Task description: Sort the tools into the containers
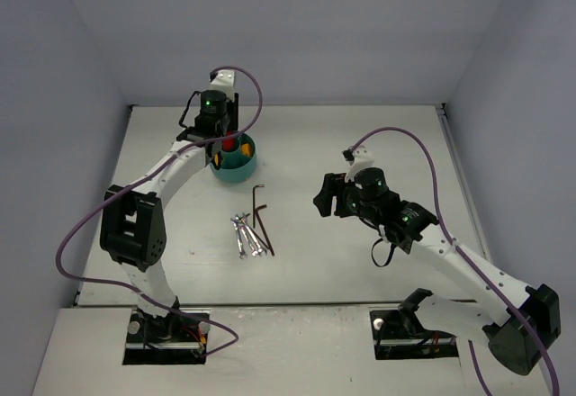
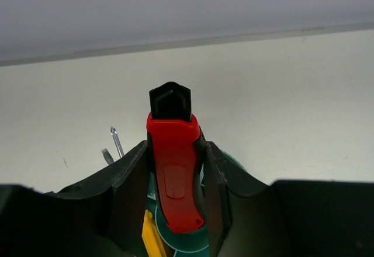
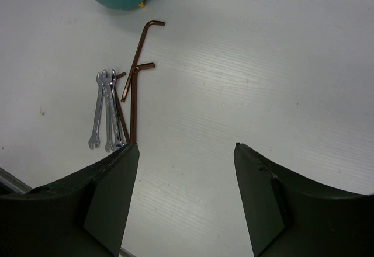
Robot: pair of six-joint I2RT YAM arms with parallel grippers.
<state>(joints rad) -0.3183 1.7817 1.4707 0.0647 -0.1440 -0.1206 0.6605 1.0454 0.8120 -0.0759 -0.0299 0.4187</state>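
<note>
While the red-handled tool [image 2: 175, 178] is clamped by the left gripper [image 2: 176, 147] over the teal organiser [image 1: 239, 173], the right gripper [image 3: 187, 155] is held spread — well apart from it.

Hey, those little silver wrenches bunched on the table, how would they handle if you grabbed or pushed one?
The wrenches look like thin flat metal, so likely stiff and light, yet hard to pinch off the table. Their shiny finish suggests they may slip. They lie bunched, with a hex key alongside, so a push would probably drag several together.
</note>
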